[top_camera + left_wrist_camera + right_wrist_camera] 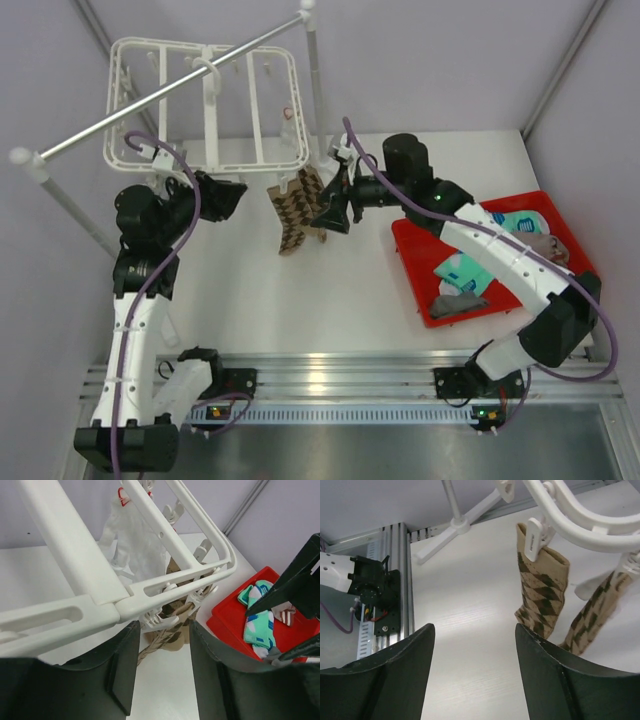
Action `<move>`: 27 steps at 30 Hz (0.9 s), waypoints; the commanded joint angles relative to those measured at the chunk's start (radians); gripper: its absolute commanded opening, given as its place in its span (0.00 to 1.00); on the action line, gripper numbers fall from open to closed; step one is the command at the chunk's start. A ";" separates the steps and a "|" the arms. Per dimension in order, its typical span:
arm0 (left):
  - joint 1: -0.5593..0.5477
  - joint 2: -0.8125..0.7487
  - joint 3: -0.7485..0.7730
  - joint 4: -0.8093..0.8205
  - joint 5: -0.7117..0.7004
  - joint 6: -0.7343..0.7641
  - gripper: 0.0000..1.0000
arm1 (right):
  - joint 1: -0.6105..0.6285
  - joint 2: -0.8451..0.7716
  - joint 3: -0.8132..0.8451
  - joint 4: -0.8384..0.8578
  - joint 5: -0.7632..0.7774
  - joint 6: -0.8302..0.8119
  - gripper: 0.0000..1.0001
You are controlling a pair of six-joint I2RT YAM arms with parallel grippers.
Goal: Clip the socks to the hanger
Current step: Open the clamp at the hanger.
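The white hanger (205, 100) hangs by its hook from a grey rail. Two brown-and-tan checkered socks (298, 208) hang from clips at its near right corner. In the right wrist view one sock (542, 592) hangs from a clip and the second (597, 610) is beside it. My left gripper (232, 196) is open and empty just below the frame's near bar (165, 582), with the socks (172, 627) beyond its fingers. My right gripper (330, 215) is open and empty, just right of the socks. Teal-and-white socks (522, 222) and grey socks (458, 303) lie in the red tray.
A red tray (415, 260) stands at the right of the table, also in the left wrist view (235, 615). The long grey rail (150, 95) runs across on white posts (315, 85). Aluminium rails (340, 365) line the near edge.
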State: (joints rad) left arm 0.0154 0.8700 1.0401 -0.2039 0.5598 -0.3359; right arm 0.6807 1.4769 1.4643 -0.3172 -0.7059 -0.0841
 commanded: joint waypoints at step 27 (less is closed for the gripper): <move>-0.061 0.069 0.135 -0.130 0.000 0.086 0.00 | 0.207 0.158 0.025 0.515 0.361 -0.119 0.62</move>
State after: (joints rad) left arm -0.0414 0.9554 1.0920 -0.2501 0.5594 -0.2996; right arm 0.8589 1.6337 1.4380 0.0937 -0.3836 -0.0895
